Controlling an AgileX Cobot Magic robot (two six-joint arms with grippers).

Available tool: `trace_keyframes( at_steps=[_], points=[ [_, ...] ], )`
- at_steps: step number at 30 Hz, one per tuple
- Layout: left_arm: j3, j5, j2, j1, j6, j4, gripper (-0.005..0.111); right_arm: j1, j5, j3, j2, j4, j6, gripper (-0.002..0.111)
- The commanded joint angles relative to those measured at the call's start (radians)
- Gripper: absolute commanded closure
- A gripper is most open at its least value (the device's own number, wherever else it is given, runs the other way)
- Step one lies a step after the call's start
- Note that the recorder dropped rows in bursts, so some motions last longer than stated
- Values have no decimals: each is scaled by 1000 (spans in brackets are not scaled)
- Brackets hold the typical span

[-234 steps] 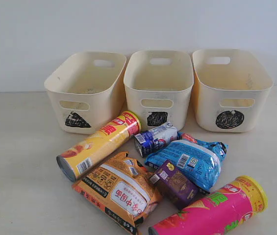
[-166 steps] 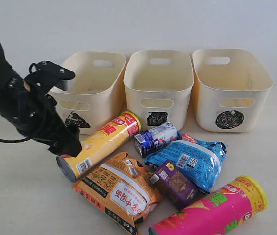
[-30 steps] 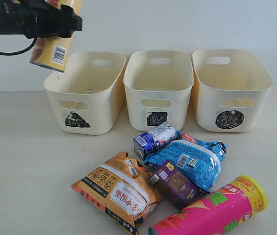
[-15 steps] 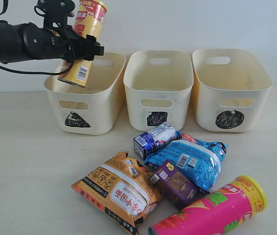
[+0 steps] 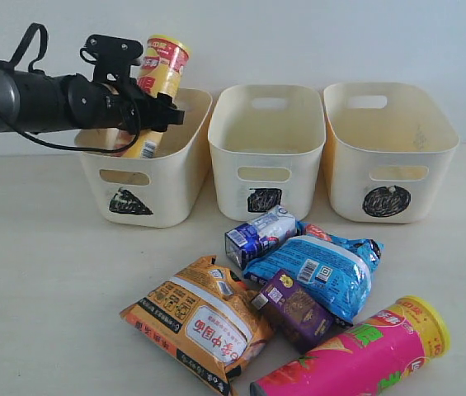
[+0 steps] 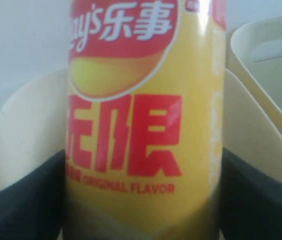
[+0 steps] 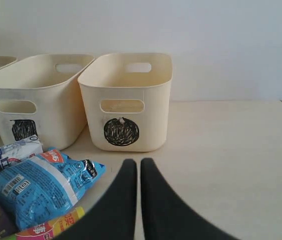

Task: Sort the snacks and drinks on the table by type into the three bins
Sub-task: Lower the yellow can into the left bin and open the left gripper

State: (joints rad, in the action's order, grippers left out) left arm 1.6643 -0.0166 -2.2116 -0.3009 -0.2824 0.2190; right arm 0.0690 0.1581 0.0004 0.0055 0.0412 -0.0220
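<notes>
My left gripper [image 5: 138, 103] is shut on the yellow chip tube [image 5: 160, 74], which stands nearly upright with its base down inside the triangle bin [image 5: 134, 194]. In the left wrist view the tube [image 6: 141, 125] fills the frame between the dark fingers [image 6: 21, 200]. On the table [image 5: 43, 289] lie the orange bag [image 5: 195, 318], blue bag [image 5: 319, 268], blue-and-white carton [image 5: 257, 233], purple carton [image 5: 298, 309] and pink tube [image 5: 356, 351]. My right gripper [image 7: 139, 167] is shut and holds nothing, well above the table, out of the exterior view.
The square bin [image 5: 265, 177] and circle bin [image 5: 389, 177] stand side by side to the right of the triangle bin, both with nothing visible inside. A pale wall runs behind the bins. The left arm reaches in from the left edge.
The left gripper has carried the yellow tube down and slightly right, from above the triangle bin until its base is inside it. The other snacks and drinks have not moved.
</notes>
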Motion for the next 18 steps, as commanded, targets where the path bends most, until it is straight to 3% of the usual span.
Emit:
trace_keyframes(
  at_steps=[1,2,4,18],
  points=[
    [11,-13,1,1,5,8,53,0,-3,0,-5,-1,-2,108],
    [11,-13,1,1,5,8,40,0,-3,0,-5,-1,-2,108],
    [11,-13,1,1,5,8,31,0,-3,0,-5,-1,-2,108],
    [11,40,52,1,-3,8,30,0,-3,0,-5,-1,-2,108]
  ],
)
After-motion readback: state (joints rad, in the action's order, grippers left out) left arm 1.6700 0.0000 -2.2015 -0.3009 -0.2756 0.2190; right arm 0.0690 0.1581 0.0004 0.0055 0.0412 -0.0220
